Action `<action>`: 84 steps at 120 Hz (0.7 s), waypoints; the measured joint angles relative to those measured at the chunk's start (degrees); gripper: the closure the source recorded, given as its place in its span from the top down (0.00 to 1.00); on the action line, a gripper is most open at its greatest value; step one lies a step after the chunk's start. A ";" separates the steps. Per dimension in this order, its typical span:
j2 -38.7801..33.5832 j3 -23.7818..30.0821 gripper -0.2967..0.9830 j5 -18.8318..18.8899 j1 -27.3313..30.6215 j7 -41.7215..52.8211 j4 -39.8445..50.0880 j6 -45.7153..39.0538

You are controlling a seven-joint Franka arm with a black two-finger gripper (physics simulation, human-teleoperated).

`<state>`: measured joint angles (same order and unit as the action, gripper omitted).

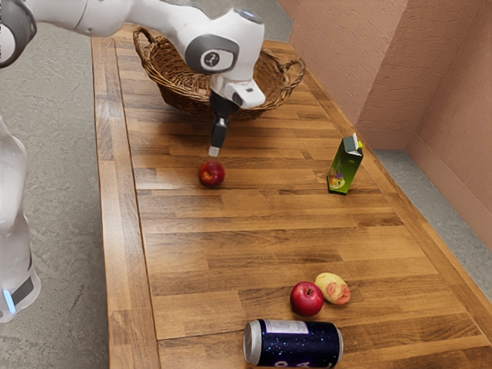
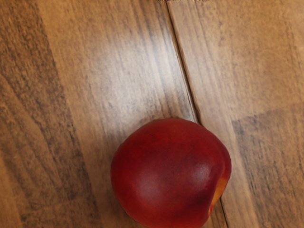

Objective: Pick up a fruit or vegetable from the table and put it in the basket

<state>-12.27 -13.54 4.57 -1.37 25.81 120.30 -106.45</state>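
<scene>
Brown wicker, two-handled, the basket (image 1: 181,100) sits upright on the wood-plank bench (image 1: 231,231) & serves as ref. pt. for the rest. White arm (image 1: 169,23) comes in from the ext. view's left, its wrist partly hiding the basket. Black claw (image 1: 214,151) points down on the basket's camera side, i.e. btwn basket & cam., its tip just over the red fruit (image 1: 211,174). How far open the claw is, can't tell from this angle; the fruit lies on the bench below its tip, outside the basket, nr. its camera side. Wrist view has the same red fruit close under the hand, skin deep red w/ a small orange patch, a dark plank seam running beside it.

Green carton (image 1: 344,167) w/ a fruit pic stands upright, nearer the cam. than the basket & off to the ext. view's right of it. Well apart from the basket, toward the cam., are a shiny red apple (image 1: 307,298) & a yellowish, pink-blotched item (image 1: 334,287), side by side; can't tell if they touch. Farther still from the basket lies a dark blue can (image 1: 296,343) on its side, silver end toward the ext. view's left. Pinkish wall (image 1: 338,46) rises past the basket, on the ext. view's right; grey floor (image 1: 61,154) runs along the opp. side.
</scene>
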 joint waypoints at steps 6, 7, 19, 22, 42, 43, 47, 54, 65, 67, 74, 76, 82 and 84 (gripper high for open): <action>0.30 -0.05 0.77 -0.18 -0.01 1.28 0.87 -1.52; 0.33 -0.06 0.77 -0.20 -0.01 1.48 1.04 -1.77; 0.50 -0.08 0.77 -0.38 -0.03 3.72 2.43 -4.35; 0.71 -0.08 0.77 -0.41 -0.04 4.22 2.59 -4.87; 1.45 -0.08 0.77 -0.50 -0.11 7.09 4.17 -7.87; 1.45 -0.08 0.77 -0.50 -0.11 7.21 4.26 -8.00; 1.47 -0.08 0.77 -0.51 -0.11 7.69 4.54 -8.48; 1.48 -0.08 0.77 -0.52 -0.11 8.46 4.80 -9.17; 1.48 -0.04 0.77 -0.52 -0.11 9.53 5.50 -10.08; 1.48 -0.03 0.77 -0.52 -0.12 9.70 5.64 -10.23; 1.48 0.03 0.77 -0.53 -0.17 10.27 5.95 -10.68; 1.48 0.08 0.77 -0.53 -0.18 10.43 6.00 -10.78; 1.48 0.20 0.77 -0.53 -0.30 10.86 6.35 -11.05; 1.47 0.21 0.77 -0.53 -0.33 10.99 6.47 -11.12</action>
<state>-10.80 -13.33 4.05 -1.70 36.80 126.77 -117.57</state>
